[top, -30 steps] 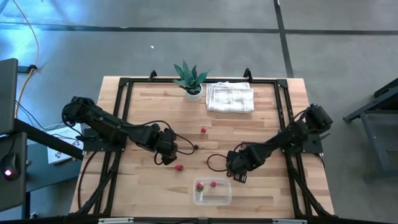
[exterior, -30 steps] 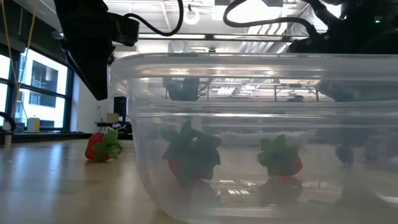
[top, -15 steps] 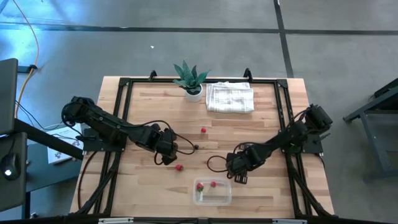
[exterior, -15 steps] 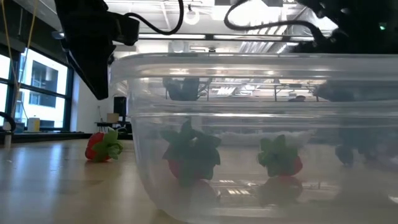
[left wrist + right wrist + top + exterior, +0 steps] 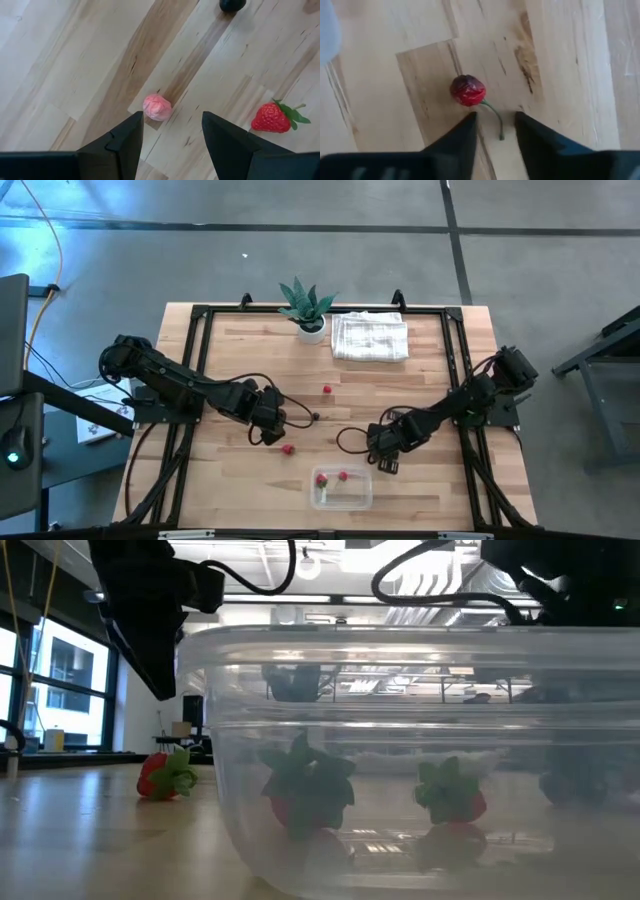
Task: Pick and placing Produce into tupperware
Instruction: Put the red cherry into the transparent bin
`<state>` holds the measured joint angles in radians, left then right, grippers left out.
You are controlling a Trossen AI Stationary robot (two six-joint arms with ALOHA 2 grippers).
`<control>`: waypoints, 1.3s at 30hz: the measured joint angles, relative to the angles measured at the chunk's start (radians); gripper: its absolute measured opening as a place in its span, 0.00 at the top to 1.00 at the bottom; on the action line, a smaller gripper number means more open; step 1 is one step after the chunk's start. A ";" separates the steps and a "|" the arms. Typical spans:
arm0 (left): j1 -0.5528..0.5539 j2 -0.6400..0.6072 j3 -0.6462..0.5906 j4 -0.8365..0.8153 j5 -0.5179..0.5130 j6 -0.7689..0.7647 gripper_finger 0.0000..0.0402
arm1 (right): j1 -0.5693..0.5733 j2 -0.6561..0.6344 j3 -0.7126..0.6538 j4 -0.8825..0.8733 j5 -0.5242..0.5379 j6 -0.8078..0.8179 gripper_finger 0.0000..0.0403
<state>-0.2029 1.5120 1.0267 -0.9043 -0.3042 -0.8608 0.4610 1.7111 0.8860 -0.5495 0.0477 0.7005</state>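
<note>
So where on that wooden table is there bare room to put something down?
Bare wood lies left of the green potted plant, right of the folded white cloth, and between the cloth and the right gripper. The front middle is crowded: the clear plastic container, loose red strawberry and left gripper.

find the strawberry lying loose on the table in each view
High view: strawberry on the wood, beside the left pincer, above-left of the clear tub.
Low view: left of the tub.
Left wrist view: at the right edge.
Right wrist view: not in it.
Shared landmark: the tub.
</note>
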 joint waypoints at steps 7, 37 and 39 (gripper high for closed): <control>0.000 0.000 0.000 0.025 0.002 0.000 0.52 | -0.007 -0.001 0.009 0.004 -0.029 0.085 0.98; 0.000 0.000 0.000 0.072 0.006 0.050 0.52 | 0.111 0.179 0.640 -0.218 0.045 0.112 1.00; 0.000 0.000 0.000 0.078 0.009 0.053 0.52 | 0.116 0.226 0.664 -0.218 0.003 0.109 1.00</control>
<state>-0.2031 1.5120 1.0269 -0.8260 -0.2953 -0.8074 0.5773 1.9370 1.5501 -0.7671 0.0503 0.8100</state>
